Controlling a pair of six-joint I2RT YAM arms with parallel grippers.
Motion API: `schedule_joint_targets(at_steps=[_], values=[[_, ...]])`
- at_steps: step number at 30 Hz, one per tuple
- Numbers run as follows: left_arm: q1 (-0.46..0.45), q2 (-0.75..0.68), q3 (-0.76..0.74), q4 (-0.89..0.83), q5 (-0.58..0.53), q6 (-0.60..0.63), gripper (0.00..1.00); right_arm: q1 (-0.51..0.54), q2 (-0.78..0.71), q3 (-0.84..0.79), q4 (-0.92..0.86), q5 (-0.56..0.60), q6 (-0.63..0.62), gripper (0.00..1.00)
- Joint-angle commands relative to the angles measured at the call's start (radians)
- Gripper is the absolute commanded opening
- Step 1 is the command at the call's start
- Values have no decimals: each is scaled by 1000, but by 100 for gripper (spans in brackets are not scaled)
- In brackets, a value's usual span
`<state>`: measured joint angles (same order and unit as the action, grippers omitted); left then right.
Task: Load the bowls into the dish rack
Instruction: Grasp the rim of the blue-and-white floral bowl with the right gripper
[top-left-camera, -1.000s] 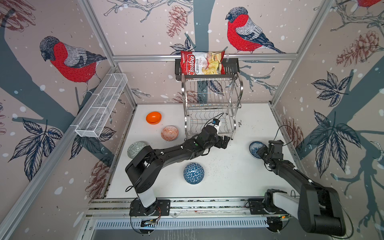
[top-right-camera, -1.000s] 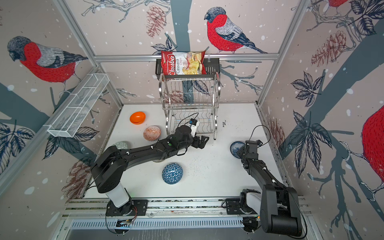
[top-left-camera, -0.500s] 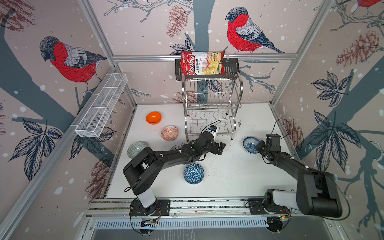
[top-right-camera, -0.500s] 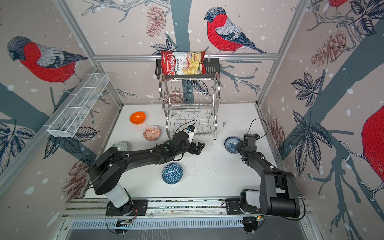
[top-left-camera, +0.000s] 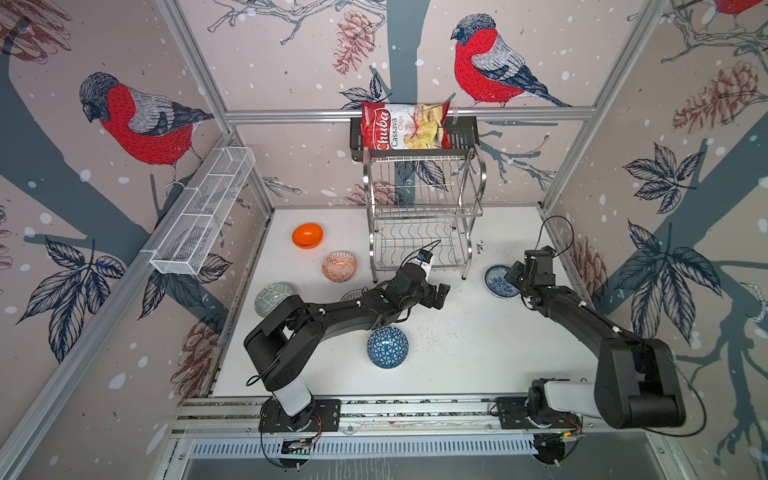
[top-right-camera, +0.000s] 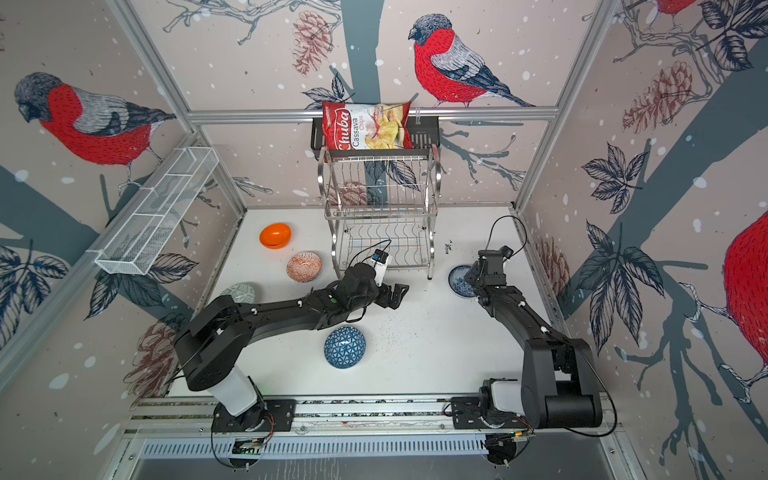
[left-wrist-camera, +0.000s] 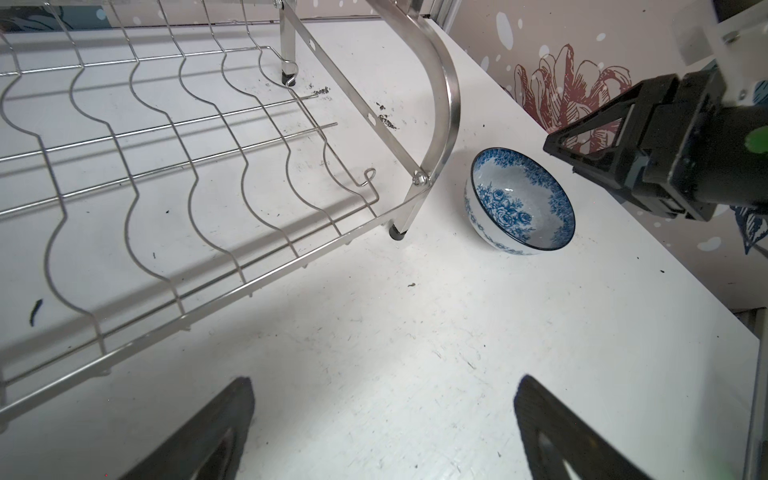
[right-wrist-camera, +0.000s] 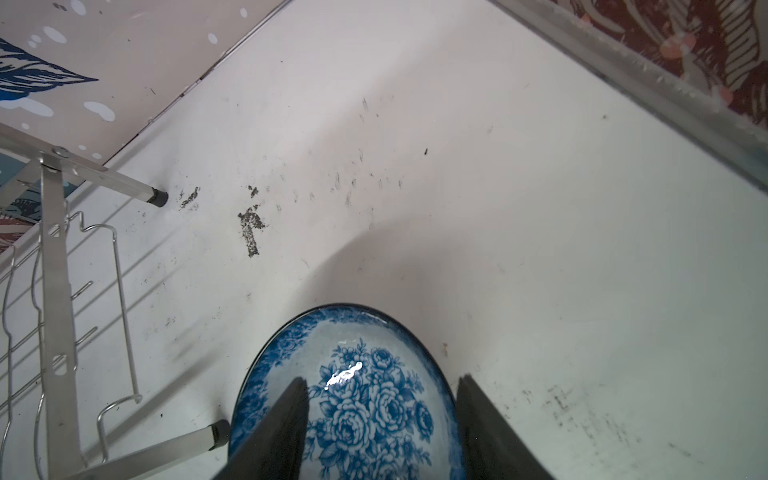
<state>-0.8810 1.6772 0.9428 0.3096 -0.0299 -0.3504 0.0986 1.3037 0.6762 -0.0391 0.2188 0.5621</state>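
Standing at the back of the white surface (top-left-camera: 478, 365) in both top views, the shiny steel-wire two-tier dish rack (top-left-camera: 419, 216) (top-right-camera: 380, 214) has every visible bowl outside it, on the surface. Left of the rack lies the plain glossy orange bowl (top-left-camera: 307, 235). Left of the rack's front left leg sits the red-white patterned bowl (top-left-camera: 339, 266), and farther left and forward the grey-green patterned bowl (top-left-camera: 272, 297). The black-dotted white bowl (top-left-camera: 353, 296) peeks out from behind the left arm (top-left-camera: 340, 311), in front of the rack's left leg. The blue bowl with white triangles (top-left-camera: 387, 347) shows its patterned outside, well in front of the rack. The blue-floral white bowl (top-left-camera: 496, 282) (top-right-camera: 457, 280) sits just right of the rack's front right leg, with the right hand (top-left-camera: 513, 276) at its outer rim. The left hand (top-left-camera: 444, 294) hovers in front of that same leg, released and holding nothing.

From the left wrist, the left hand (left-wrist-camera: 384, 380) is spread wide over bare surface. The rack's (left-wrist-camera: 440, 83) wavy lower wires lie ahead, and the floral bowl (left-wrist-camera: 519, 208) stands upright near the leg, not touching it. The right hand (left-wrist-camera: 598, 137) is above the bowl's far side.

From the right wrist, the right hand (right-wrist-camera: 382, 378) is released. One of its fingers (right-wrist-camera: 286, 415) is over the floral bowl's (right-wrist-camera: 365, 407) inside, and the other is just outside the rim. The rack's leg (right-wrist-camera: 208, 434) is just beside the bowl.
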Motion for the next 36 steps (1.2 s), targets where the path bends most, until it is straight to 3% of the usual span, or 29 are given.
schedule_joint_targets(at_steps=[1, 7, 11, 16, 29, 36], values=[[-1, -12, -6, 35, -20, 21, 98, 39, -36, 15, -69, 121, -33, 65], [1, -41, -28, 48, -58, 11, 98, 171, -29, 42, -97, 154, -98, 70], [1, -53, -31, 42, -67, 16, 98, 258, 12, 47, -90, 151, -134, 70], [2, -64, -33, 42, -68, 16, 98, 340, 91, 75, -134, 228, -145, 66], [2, -71, -32, 37, -69, 22, 98, 357, 227, 83, -80, 248, -140, 42], [2, -63, -32, 42, -52, 27, 98, 351, 276, 102, -69, 255, -148, 34]])
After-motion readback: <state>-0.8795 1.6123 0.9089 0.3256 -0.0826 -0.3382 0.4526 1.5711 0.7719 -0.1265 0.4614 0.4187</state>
